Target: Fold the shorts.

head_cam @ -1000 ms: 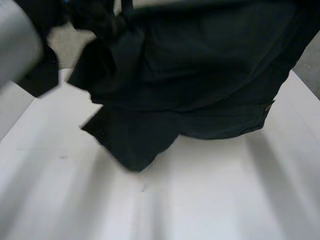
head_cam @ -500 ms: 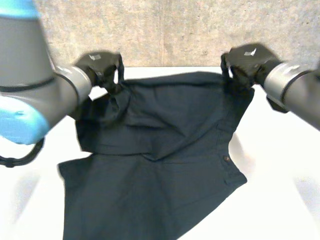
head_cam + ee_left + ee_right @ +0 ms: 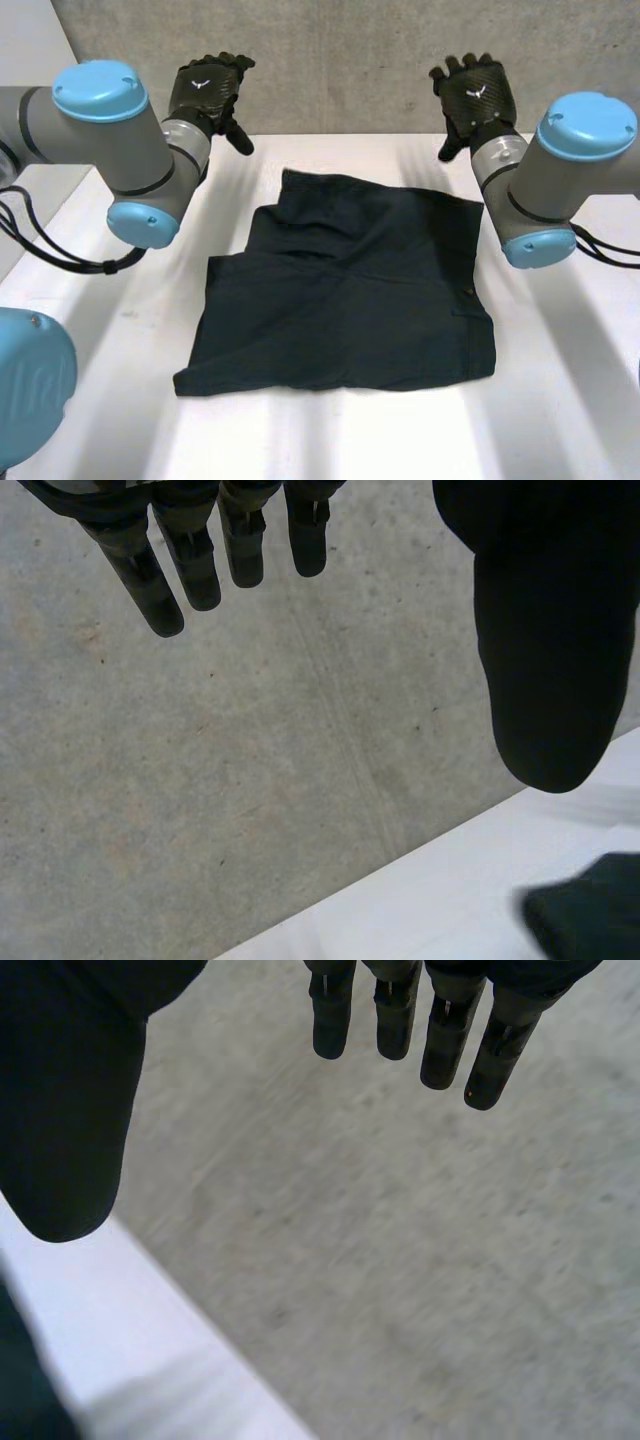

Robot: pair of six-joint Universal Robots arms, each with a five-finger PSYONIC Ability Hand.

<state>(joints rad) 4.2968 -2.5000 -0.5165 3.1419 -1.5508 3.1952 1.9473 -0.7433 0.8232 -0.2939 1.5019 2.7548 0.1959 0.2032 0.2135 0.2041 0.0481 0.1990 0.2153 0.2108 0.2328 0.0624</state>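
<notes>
Our left hand (image 3: 208,92) was up over the far edge of the table (image 3: 570,400), fingers straight and spread, holding nothing. Our right hand (image 3: 472,92) was open and empty too, further along that edge. The dark shorts (image 3: 345,290) lay flat in the middle of the table, a bit wrinkled. We thought they were soft, light and floppy. Grabbing two corners of one side should stop them sagging.
</notes>
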